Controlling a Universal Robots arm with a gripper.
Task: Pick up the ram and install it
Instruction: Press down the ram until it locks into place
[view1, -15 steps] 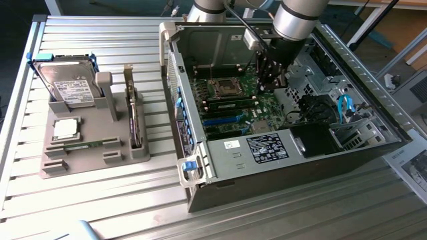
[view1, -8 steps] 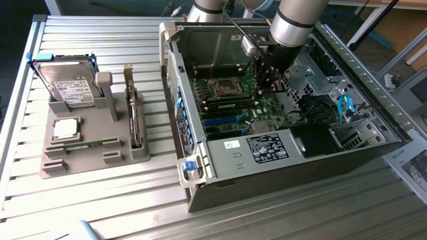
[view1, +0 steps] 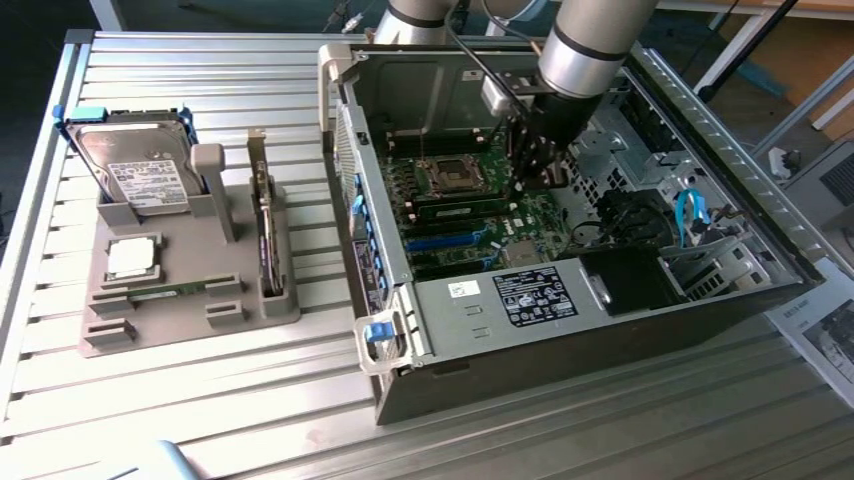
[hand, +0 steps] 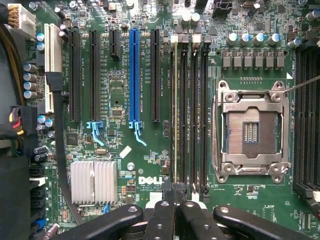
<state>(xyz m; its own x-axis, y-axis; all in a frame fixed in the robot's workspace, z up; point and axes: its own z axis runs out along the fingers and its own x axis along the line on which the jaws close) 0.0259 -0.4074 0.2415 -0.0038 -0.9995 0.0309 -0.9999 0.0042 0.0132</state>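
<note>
The ram (hand: 174, 110) stands edge-on in the memory slot nearest the black and blue card slots, its thin pale-green top edge running the slot's full length. My gripper (hand: 175, 200) is shut, with its black fingers (hand: 165, 215) pressed together right over the ram's near end. I cannot tell whether they touch it. In the exterior view the gripper (view1: 538, 170) reaches down into the open computer case (view1: 400, 330), over the green motherboard (view1: 534, 215) beside the processor socket (view1: 451, 172).
The empty processor socket (hand: 251, 131) lies beside the memory slots, and a silver heatsink (hand: 93, 181) sits past the card slots. On the exterior view's left, a grey holder (view1: 187, 320) carries a hard drive (view1: 134, 170), a processor chip (view1: 131, 258) and an expansion card (view1: 267, 235).
</note>
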